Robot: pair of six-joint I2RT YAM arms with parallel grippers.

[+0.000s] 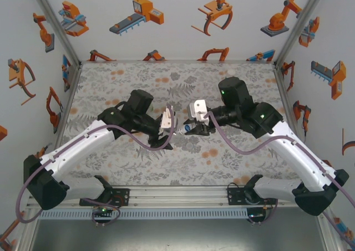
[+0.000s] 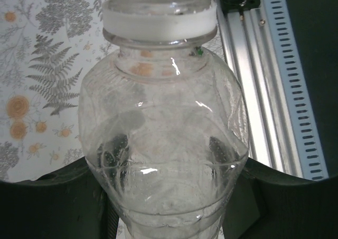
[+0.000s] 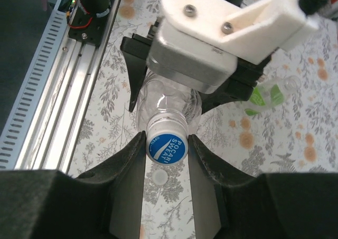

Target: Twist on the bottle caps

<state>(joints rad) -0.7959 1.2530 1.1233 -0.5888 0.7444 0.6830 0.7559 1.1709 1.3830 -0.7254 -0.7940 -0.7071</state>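
Note:
A clear bottle (image 2: 163, 144) is held lying sideways above the table, and my left gripper (image 2: 166, 202) is shut on its body, a dark finger (image 2: 47, 197) on each side. On its neck sits a blue-topped white cap (image 3: 167, 145). My right gripper (image 3: 166, 140) is shut on that cap, one finger pressing each side of it. In the top view the left gripper (image 1: 168, 129) and the right gripper (image 1: 194, 129) meet nose to nose over the middle of the table, with the bottle (image 1: 181, 129) between them.
A second bottle with a green band (image 3: 266, 94) lies on the flowered table beyond the left gripper's white mount (image 3: 211, 33). A small pale round cap (image 3: 160, 177) seems to lie on the table under the right fingers. An aluminium rail (image 3: 58, 91) runs along the near edge.

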